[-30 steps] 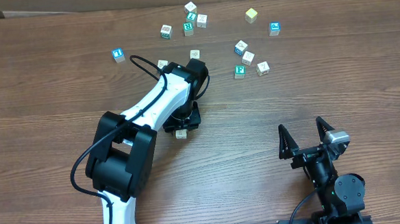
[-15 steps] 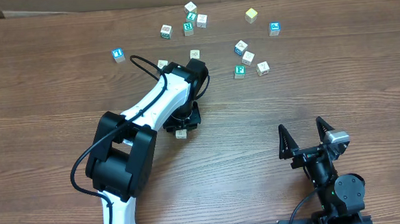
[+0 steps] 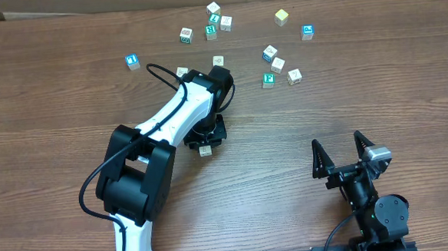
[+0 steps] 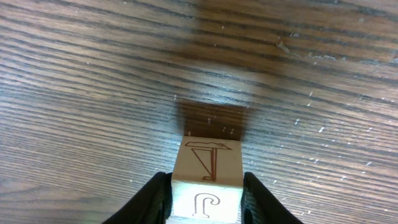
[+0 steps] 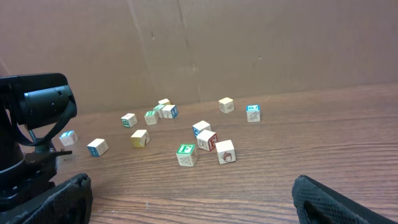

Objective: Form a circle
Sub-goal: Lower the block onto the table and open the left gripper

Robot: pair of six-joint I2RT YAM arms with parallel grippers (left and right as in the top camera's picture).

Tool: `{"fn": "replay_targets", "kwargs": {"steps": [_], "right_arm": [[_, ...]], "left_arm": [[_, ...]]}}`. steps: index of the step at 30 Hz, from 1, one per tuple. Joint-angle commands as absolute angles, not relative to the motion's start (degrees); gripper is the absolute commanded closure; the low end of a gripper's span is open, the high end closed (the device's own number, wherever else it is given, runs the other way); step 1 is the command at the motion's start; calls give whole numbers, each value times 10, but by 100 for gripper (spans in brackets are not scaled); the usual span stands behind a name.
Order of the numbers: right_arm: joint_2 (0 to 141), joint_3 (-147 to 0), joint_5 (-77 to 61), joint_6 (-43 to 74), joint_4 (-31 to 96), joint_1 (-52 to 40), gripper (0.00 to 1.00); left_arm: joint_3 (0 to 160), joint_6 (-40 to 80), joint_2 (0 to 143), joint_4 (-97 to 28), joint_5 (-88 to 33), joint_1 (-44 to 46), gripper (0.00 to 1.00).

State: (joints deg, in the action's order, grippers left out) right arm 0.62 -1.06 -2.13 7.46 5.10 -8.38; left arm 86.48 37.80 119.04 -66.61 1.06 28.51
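Cube [image 4: 207, 180] clamped between left jaws shows its letter only wrist-side.

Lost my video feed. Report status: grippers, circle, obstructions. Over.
Left gripper shut on cream cube, mid-table. Right gripper open, idle. No circle yet; other cubes scattered far side. No obstruction seen.
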Motion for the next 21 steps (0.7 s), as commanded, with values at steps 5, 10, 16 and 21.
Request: {"fn": "replay_targets", "kwargs": {"steps": [5,10,16,21], "right_arm": [[2,-4,-16,72,47,-86,0],[2,-4,-16,72,47,-86,0],[2,-4,-16,72,47,-86,0],[2,-4,-16,72,47,-86,0]], "left_arm": [[859,388,1183,-668,6,285,58],[859,387,1183,-668,6,285,68],[859,373,1183,-661,6,285,68],[859,373,1183,-660,7,285,68]]}}
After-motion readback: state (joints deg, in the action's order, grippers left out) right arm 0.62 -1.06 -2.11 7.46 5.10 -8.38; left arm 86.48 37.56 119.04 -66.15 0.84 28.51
